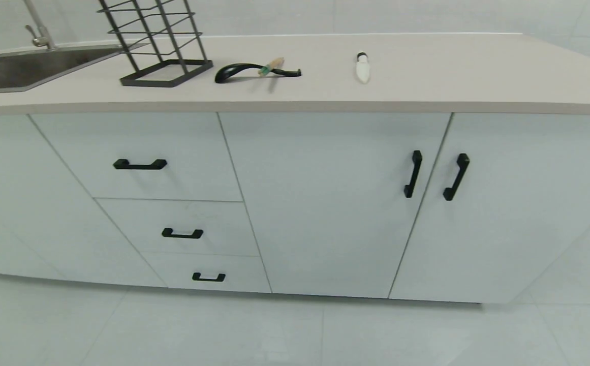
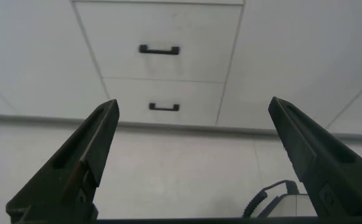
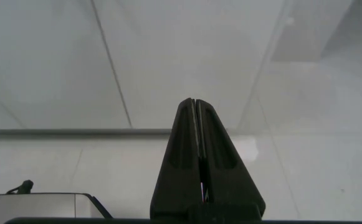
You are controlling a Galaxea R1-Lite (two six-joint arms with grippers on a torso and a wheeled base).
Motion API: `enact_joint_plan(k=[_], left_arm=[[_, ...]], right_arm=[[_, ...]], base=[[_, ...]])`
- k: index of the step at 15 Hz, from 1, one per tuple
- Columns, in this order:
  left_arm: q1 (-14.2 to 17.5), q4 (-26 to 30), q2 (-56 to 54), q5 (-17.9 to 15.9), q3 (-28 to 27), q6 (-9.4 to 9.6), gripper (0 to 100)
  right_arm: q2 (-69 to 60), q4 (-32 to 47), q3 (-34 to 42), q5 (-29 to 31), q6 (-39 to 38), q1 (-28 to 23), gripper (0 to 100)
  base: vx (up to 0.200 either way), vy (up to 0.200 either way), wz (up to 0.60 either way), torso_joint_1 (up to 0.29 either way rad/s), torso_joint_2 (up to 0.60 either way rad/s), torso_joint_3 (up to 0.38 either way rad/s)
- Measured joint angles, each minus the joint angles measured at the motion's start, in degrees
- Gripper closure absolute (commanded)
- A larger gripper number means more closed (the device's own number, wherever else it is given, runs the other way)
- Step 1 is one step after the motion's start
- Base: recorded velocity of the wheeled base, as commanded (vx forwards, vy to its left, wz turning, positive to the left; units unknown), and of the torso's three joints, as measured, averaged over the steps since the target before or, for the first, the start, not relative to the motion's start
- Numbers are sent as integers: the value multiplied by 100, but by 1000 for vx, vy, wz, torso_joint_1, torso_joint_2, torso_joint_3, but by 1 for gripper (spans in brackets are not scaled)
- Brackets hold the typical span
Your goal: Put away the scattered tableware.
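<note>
Here, ladle (image 1: pixel 226 74) on counter (image 1: pixel 452 71); left tool (image 2: pixel 193 104) agape

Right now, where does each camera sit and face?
Head view: high, facing forward and down at the beige countertop and white cabinet.
Left wrist view: low, facing two white drawers; open left pincer shows.
Right wrist view: low, facing white cabinet and floor; shut right pincer shows.
Head and left wrist share those drawers.

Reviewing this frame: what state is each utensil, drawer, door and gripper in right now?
Black ladle: lying on the countertop.
Wooden-handled utensil: lying over the ladle's handle.
White utensil: lying apart.
Rack: upright.
Drawers: shut.
Cabinet doors: shut.
Left gripper: open.
Right gripper: shut.
</note>
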State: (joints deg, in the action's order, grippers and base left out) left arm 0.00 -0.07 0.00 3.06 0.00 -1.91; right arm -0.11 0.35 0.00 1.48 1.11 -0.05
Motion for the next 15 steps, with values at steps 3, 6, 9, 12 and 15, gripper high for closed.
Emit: enact_joint_plan(k=[3,6,9,12,15], left_arm=[[0,-2,0,0,0,-5,0],[-2,-6,0,0,0,-2,0],[0,-9,0,-2,0,-2,0],[0,-11,0,2,0,-5,0],[0,-9,0,5,0,-7,0]], right_arm=[[0,0,0,9,-2,5,100],[1,0,0,9,-13,0,100],[1,-2,0,9,-16,0,100],[4,-2,0,9,-22,0,100],[4,-2,0,11,-24,0,100]], base=[[0,67,0,1,1,1],[0,200,0,1,4,7],[0,200,0,4,2,2],[0,200,0,-2,2,5],[67,200,0,2,1,2]])
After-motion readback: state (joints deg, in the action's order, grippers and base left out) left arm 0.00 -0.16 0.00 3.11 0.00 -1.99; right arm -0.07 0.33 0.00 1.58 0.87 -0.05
